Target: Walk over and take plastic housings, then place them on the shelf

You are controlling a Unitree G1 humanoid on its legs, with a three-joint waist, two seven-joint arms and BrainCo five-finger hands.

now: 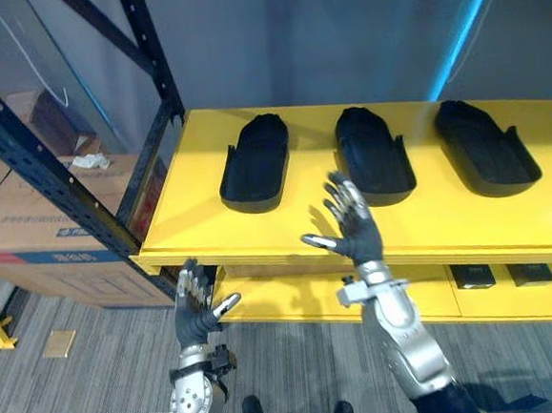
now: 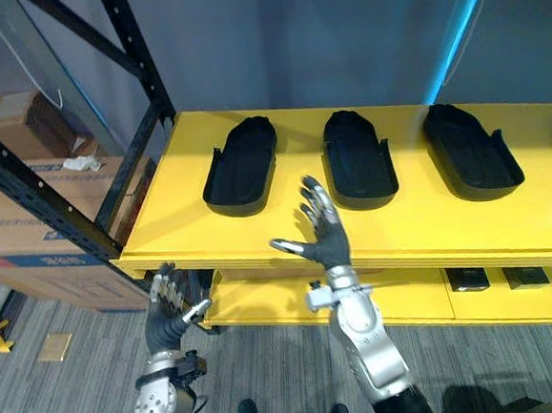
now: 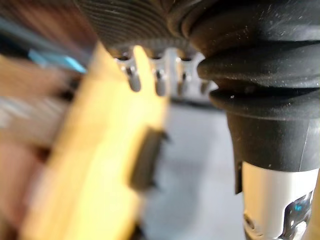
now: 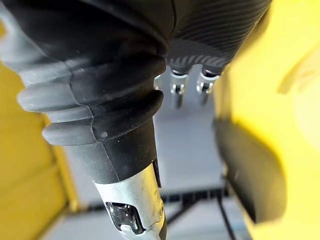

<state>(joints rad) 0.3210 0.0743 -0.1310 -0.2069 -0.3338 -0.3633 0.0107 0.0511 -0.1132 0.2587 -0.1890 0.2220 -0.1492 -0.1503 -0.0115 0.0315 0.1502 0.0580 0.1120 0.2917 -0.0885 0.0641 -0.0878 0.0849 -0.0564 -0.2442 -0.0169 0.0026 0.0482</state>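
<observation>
Four black plastic housings lie in a row on the yellow shelf (image 1: 201, 222): a left housing (image 1: 255, 162), a middle housing (image 1: 374, 156), a right housing (image 1: 486, 147) and one cut off at the right edge of the view. My right hand (image 1: 354, 227) is raised over the shelf's front part, just in front of the middle housing, fingers spread and holding nothing. My left hand (image 1: 197, 305) hangs lower, below the shelf's front edge at the left, fingers straight and empty. In the right wrist view a housing (image 4: 245, 170) shows on the yellow surface past the fingers (image 4: 176, 90).
A dark blue rack upright (image 1: 44, 177) rises at the left, with cardboard boxes (image 1: 38, 225) behind it. A lower yellow shelf (image 1: 293, 301) holds small dark items (image 1: 473, 275). Grey carpet floor (image 1: 107, 373) lies in front.
</observation>
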